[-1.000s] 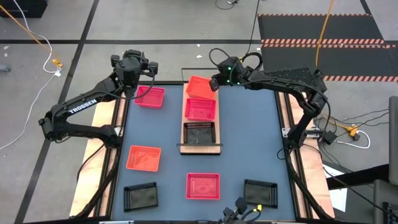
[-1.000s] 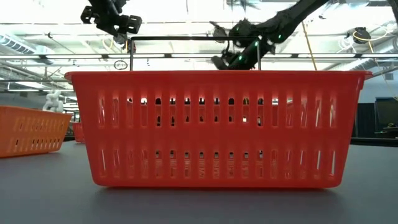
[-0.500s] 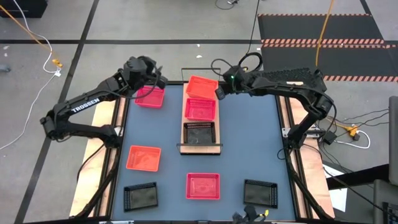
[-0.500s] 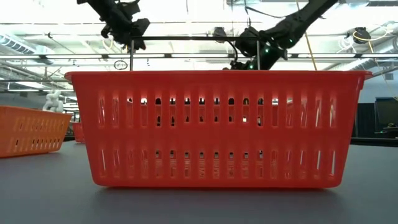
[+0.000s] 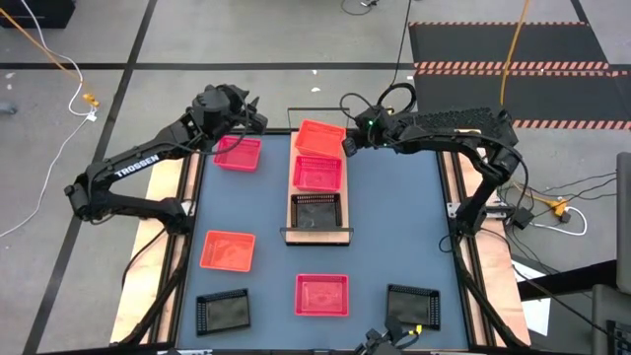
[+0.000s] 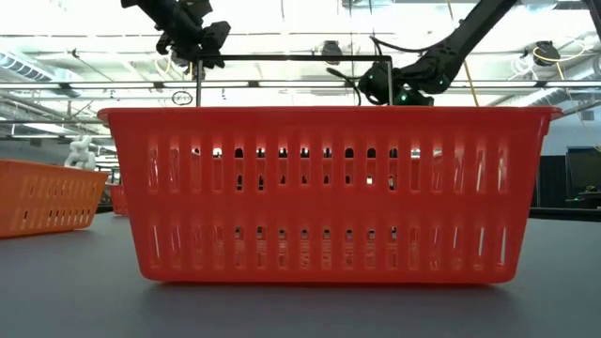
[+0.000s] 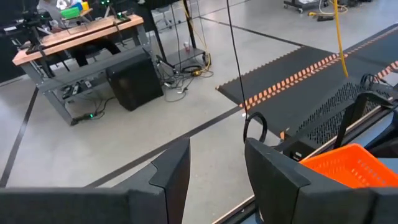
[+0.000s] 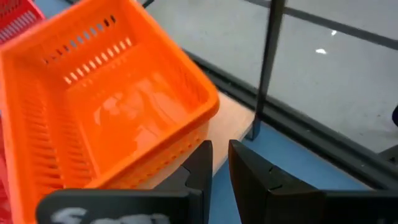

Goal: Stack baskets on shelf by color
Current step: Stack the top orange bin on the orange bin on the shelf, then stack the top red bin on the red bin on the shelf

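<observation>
The right claw [image 5: 347, 144], fingers nearly together and empty, has backed off the orange basket [image 5: 318, 138] now resting just beside it on the shelf [image 5: 347, 235]; left claw [image 5: 258, 122], fingers apart, waits.

The orange basket [image 8: 106, 106] is shiny, smooth plastic with slotted sides. The shelf [image 5: 317, 233] is pale, smooth wood with a thin black metal wire frame [image 8: 267, 68]. The counter [image 5: 394, 227] has a flat, dull blue top. The black baskets [image 5: 222, 312] look like dull plastic mesh.
</observation>
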Robot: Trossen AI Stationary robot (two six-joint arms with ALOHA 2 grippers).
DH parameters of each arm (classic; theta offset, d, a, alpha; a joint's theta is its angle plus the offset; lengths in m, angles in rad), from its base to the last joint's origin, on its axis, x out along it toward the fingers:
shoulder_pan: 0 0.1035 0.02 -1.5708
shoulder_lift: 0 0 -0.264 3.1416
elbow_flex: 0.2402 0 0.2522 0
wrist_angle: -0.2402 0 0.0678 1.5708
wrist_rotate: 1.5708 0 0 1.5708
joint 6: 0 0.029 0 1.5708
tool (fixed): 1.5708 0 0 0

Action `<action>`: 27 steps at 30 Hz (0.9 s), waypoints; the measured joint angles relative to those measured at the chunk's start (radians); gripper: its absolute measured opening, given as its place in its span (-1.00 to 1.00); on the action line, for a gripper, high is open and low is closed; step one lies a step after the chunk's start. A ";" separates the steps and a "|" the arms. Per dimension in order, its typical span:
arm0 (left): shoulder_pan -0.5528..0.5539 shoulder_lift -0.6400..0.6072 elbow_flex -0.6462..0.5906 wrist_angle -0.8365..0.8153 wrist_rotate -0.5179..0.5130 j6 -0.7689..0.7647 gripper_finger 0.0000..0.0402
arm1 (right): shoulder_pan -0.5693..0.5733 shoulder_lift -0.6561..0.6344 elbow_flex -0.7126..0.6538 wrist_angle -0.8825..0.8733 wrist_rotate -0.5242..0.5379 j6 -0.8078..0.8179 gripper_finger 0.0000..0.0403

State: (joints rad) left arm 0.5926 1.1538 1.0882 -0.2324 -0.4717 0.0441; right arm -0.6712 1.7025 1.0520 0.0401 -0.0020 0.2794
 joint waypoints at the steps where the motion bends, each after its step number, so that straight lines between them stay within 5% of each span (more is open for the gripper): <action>1: -0.001 0.000 0.000 -0.003 0.000 0.000 -0.22 | 0.000 0.007 0.000 0.000 0.000 -0.003 -0.78; 21: -0.001 0.000 0.000 -0.001 0.000 0.010 -0.22 | -0.002 0.008 0.002 0.113 -0.025 -0.094 -0.78; 27: -0.001 0.001 0.001 -0.004 0.000 0.039 -0.22 | -0.003 -0.134 0.002 -0.084 -0.019 -0.132 -0.78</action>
State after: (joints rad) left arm 0.5915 1.1545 1.0893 -0.2364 -0.4713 0.0830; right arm -0.6743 1.5685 1.0542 -0.0434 -0.0212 0.1475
